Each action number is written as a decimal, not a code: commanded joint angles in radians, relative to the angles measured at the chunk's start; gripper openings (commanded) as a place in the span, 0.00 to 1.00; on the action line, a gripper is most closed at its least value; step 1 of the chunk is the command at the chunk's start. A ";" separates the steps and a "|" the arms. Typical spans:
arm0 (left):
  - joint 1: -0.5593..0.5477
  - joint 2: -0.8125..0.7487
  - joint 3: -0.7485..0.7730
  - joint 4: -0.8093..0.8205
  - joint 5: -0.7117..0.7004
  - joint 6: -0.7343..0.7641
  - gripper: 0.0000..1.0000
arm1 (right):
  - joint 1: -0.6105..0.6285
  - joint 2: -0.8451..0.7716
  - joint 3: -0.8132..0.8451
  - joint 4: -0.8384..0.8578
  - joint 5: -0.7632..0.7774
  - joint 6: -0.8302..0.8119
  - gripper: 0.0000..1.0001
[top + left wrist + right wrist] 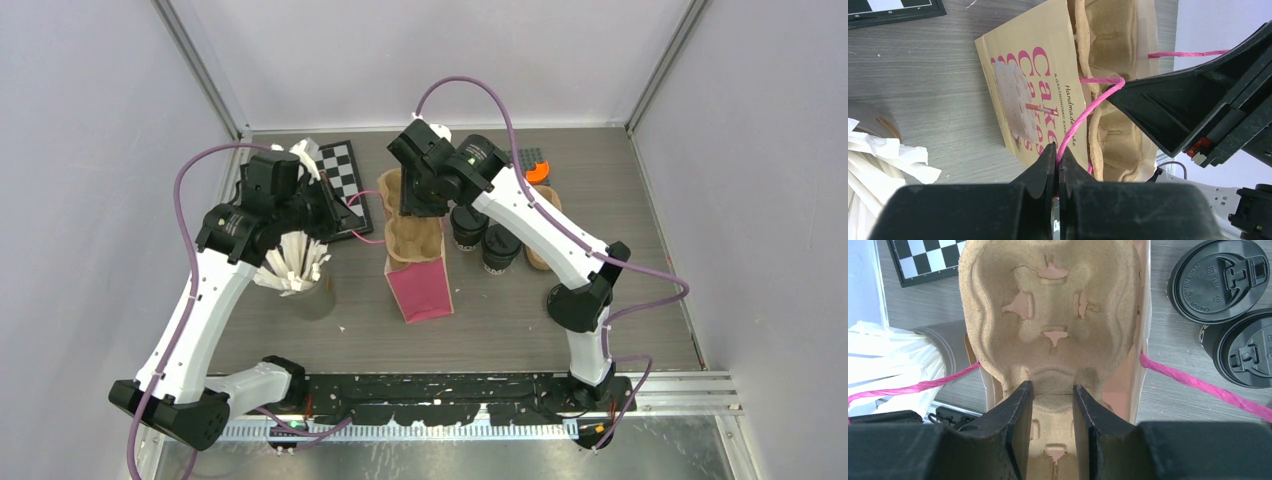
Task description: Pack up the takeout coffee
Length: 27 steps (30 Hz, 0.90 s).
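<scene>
Two takeout coffee cups (466,226) (500,248) with black lids stand on the table right of the pink paper bag (422,290); the right wrist view shows their lids (1218,280) (1245,347). A brown cup carrier (412,235) (1048,315) sits in the bag's open mouth. My right gripper (1052,387) (418,200) is shut on the carrier's middle ridge. My left gripper (1057,150) (335,215) is shut on the bag's pink string handle (1088,107), left of the bag (1023,95).
A grey cup of white sticks (300,270) (878,155) stands close to the left of the bag. A chessboard (345,180) (923,260) lies behind it. An orange item (538,172) and another brown piece (545,200) lie at the back right.
</scene>
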 commanded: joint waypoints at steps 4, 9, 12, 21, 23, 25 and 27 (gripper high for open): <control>0.007 -0.014 0.000 0.046 0.028 -0.009 0.00 | -0.017 -0.059 -0.017 0.091 0.067 0.031 0.31; 0.007 -0.015 -0.001 0.040 0.023 -0.004 0.00 | -0.032 -0.084 -0.049 0.128 0.051 0.050 0.32; 0.007 -0.014 -0.004 0.040 0.019 -0.004 0.00 | -0.041 -0.106 -0.063 0.153 0.046 0.064 0.32; 0.007 -0.011 -0.004 0.035 0.017 -0.001 0.00 | -0.058 -0.177 -0.160 0.241 0.030 0.076 0.32; 0.007 -0.010 -0.002 0.035 0.015 -0.001 0.00 | -0.058 -0.174 -0.175 0.238 0.030 0.059 0.32; 0.007 -0.007 0.004 0.033 0.015 -0.002 0.00 | -0.058 -0.170 -0.184 0.214 0.029 0.043 0.32; 0.006 -0.005 0.012 0.026 0.012 0.001 0.00 | -0.058 -0.168 -0.195 0.192 0.019 0.023 0.32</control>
